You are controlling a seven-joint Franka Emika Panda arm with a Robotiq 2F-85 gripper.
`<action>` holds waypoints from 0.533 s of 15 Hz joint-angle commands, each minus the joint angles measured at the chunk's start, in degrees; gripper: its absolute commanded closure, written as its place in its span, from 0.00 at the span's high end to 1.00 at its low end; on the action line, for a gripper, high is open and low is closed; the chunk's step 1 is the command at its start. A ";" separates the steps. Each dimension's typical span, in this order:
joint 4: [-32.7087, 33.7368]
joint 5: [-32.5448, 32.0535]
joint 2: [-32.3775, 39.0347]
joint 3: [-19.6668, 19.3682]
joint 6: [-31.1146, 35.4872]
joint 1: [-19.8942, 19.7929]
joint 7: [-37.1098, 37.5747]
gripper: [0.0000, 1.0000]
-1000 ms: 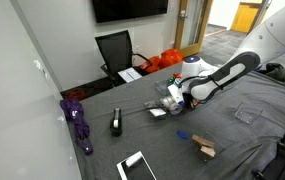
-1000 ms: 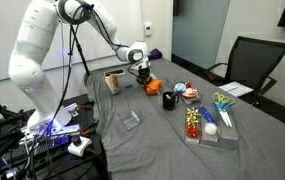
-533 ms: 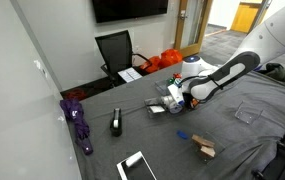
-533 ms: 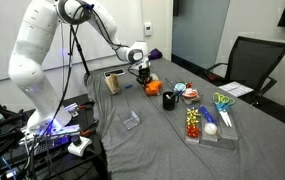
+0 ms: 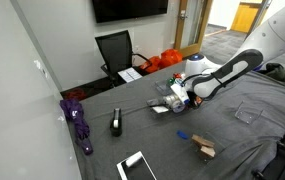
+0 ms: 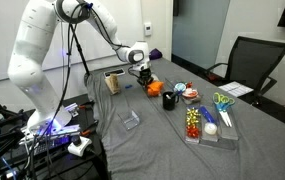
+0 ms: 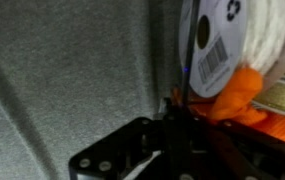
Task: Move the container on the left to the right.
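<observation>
My gripper (image 6: 140,72) is closed down tight. It looks pinched on the thin rim of the container (image 6: 149,86). (The wrist view shows the fingertips (image 7: 167,130) meeting right at the clear wall, with an orange piece (image 7: 237,95) and a white barcoded roll (image 7: 217,40) just behind.) Seen against the grey tabletop (image 6: 152,140), the container is just beside the dark cup (image 6: 169,99), on the cup's side toward my base. Whether it's lifted or resting, can't tell.

Step in hand, my read: carry or slide it over to the right.
- The thin plastic rim can flex or slip out of the pinch, so go slow and low.
- Hold it level so the loose bits don't spill.
- Swing around the dark cup rather than shoving it.
- Set it down flat before letting go.

Counts:
- one container with orange in it
- one dark cup
- one plain clear box (image 6: 130,120), nearer the camera than the cup
- one long tray (image 6: 197,139) of coloured bits, on the cup's far side from my base
- one chair (image 6: 247,60), well behind the cup
</observation>
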 commanded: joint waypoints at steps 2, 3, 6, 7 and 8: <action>-6.96 1.45 -5.16 0.47 4.82 -2.81 -8.47 0.01; -7.90 1.68 -5.80 0.52 5.52 -3.18 -9.84 0.01; -11.26 2.94 -7.87 0.83 8.32 -4.00 -13.77 0.01; -12.42 3.52 -8.53 0.91 9.16 -4.11 -15.03 0.01; -13.44 3.96 -9.19 0.90 9.71 -4.13 -16.21 0.01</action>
